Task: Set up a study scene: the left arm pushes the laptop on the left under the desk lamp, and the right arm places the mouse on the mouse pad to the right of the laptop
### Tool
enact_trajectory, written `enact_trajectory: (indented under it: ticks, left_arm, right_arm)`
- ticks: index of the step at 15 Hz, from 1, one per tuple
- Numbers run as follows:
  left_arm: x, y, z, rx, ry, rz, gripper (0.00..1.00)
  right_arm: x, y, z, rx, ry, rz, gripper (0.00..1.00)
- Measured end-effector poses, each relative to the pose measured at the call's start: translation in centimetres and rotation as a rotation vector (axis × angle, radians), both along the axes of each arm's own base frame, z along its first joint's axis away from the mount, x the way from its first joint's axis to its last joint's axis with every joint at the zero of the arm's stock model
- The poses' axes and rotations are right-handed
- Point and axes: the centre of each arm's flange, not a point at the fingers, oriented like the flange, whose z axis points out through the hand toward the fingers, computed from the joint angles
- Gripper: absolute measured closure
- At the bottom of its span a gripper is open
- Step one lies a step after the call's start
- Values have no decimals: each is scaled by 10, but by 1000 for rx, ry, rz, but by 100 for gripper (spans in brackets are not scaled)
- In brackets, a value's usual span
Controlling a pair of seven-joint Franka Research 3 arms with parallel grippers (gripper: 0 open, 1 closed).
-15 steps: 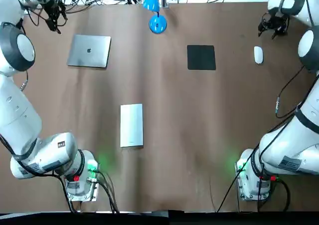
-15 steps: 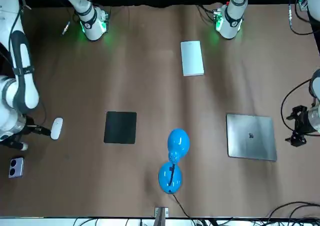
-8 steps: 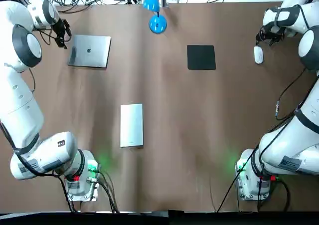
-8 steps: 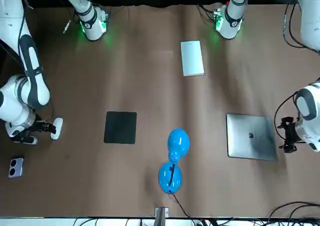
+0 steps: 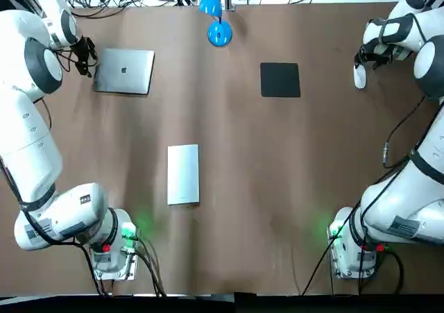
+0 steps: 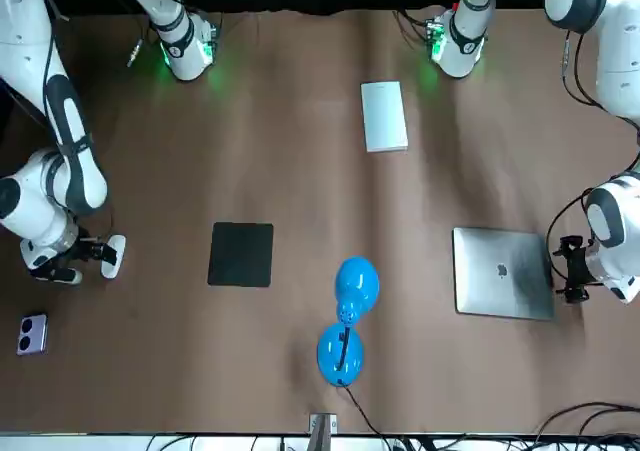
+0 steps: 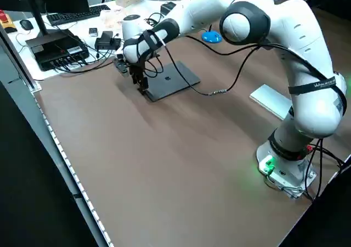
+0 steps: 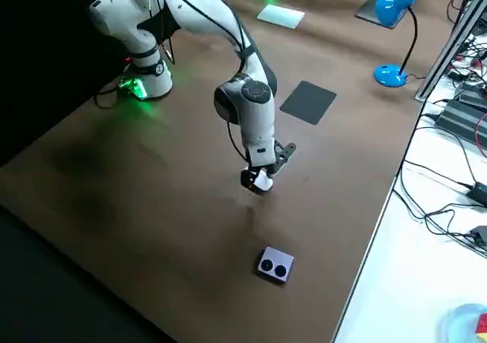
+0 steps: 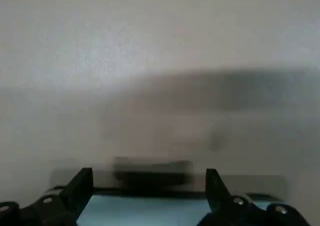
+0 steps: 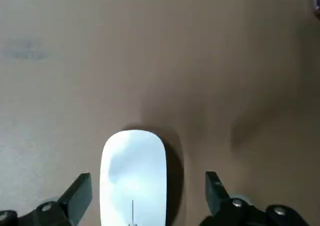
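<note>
Black fingers [image 10: 80, 188] of the right gripper [image 10: 147, 198] stand spread wide on either side of the mouse [image 10: 133, 173], not yet closed on it. The mouse sits nearer one finger than the other. It lies flat on the brown table [image 5: 277, 188], toward the far edge on the robot's right, well apart from the dark mouse pad [image 5: 280, 80].

The mouse looks like a light, hard, glossy white shell with a low curved back, so I judge it apt to slip under a pinch on its top. The safer hold is across its two long flanks, low down and near mid-length, with modest force.

The left gripper [image 5: 84, 53], likewise spread and holding nothing, sits low just beside the outer left edge of the laptop [image 5: 125, 71]. The laptop lies closed and flat, well to the left of the blue desk lamp [image 5: 219, 34]. It appears to be a stiff, fairly heavy metal slab. It should slide rather than tip if the push meets the middle of that edge; off-centre contact would probably turn it.
</note>
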Motion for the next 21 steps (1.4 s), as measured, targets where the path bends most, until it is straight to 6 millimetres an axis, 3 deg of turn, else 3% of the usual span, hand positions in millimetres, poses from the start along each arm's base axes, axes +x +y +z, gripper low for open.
enact_trajectory:
  ticks: [4,8,12,17,21]
  left_arm:
    - [-5,14,-17,4,-11,21,0]
    - [-4,11,-21,6,-18,25,0]
    - [2,-12,-24,4,-13,56,0]
    - [4,-26,-25,10,-6,40,0]
    - [5,-60,-26,10,8,32,0]
  right_arm:
    - [0,2,-8,1,3,2,0]
    - [0,3,-8,2,3,3,0]
    - [0,3,-8,16,-2,-17,2]
    - [0,3,-10,26,-4,-30,5]
    - [-1,3,-10,27,-3,-32,15]
